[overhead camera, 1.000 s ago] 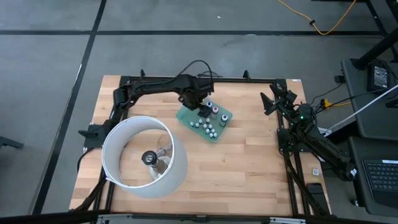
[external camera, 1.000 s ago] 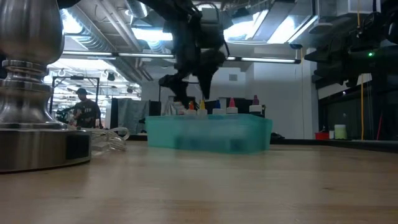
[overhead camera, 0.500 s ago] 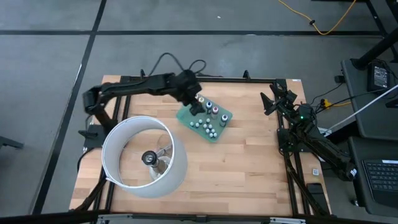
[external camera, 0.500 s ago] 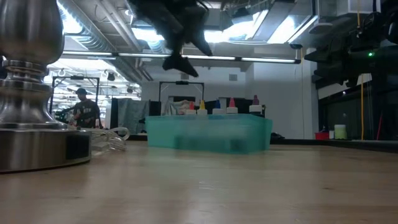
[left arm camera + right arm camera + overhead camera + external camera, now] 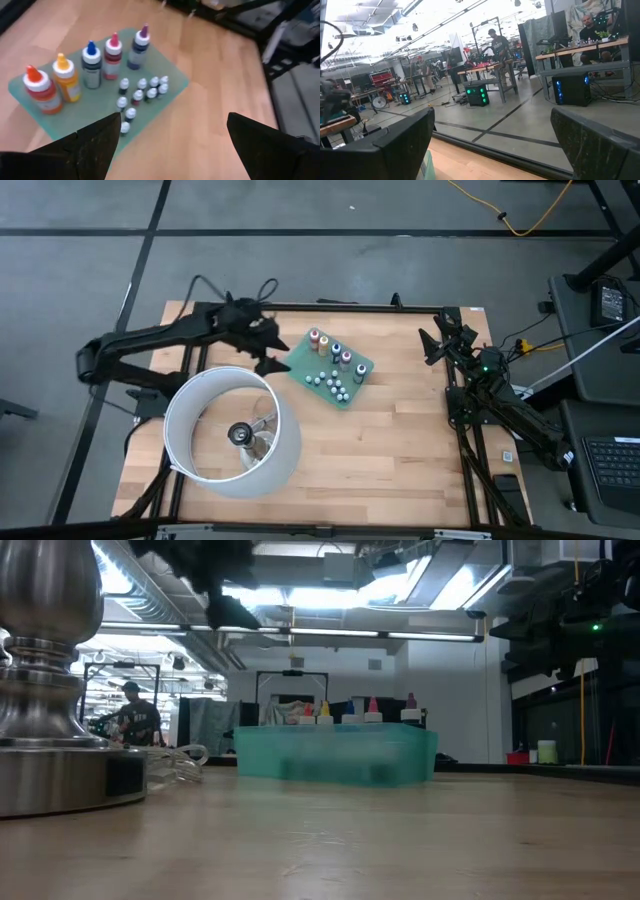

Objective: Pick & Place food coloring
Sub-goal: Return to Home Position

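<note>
Fingers (image 5: 95, 145) of the left gripper (image 5: 272, 348) stand spread wide and empty. The dark arm reaches level from the left edge of the high view, over the upper left of the pale wooden table (image 5: 400, 450). Small food coloring bottles (image 5: 335, 351) stand in a translucent green tray (image 5: 161, 62) at upper centre, just right of that gripper. Their labels are too blurred to read. At the table's right edge the right gripper (image 5: 437, 340) rests folded, fingers parted and empty.

Wooden table (image 5: 400, 450): green tray (image 5: 298, 367), lamp (image 5: 238, 434)
</note>
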You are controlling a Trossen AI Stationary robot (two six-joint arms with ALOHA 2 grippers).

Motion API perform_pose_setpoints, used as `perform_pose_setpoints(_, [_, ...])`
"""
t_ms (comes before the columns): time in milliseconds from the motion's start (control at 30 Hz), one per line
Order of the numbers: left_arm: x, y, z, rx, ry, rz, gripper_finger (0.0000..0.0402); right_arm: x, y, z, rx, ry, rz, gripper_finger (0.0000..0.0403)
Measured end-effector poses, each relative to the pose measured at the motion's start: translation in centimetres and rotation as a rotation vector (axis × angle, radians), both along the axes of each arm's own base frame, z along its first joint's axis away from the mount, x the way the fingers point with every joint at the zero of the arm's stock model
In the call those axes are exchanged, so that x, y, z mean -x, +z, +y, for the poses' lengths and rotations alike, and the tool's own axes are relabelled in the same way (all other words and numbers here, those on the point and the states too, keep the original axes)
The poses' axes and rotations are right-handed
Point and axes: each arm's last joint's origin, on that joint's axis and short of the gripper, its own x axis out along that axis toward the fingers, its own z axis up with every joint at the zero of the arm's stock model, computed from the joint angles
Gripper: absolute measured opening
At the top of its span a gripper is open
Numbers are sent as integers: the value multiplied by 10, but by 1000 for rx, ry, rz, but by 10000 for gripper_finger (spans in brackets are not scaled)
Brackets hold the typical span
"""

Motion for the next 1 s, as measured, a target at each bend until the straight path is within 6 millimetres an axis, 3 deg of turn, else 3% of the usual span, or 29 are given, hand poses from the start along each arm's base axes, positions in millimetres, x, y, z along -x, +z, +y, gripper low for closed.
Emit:
perform_pose_setpoints(300, [43, -34, -34, 56, -58, -108, 359, 0, 0, 0, 0, 0, 0, 399])
perform_pose_setpoints(500, [71, -59, -39, 1, 74, -77, 359, 0, 0, 0, 0, 0, 0, 399])
perform_pose_setpoints(1000, [105, -87, -37, -190, 320, -107, 359, 0, 0, 0, 0, 0, 0, 399])
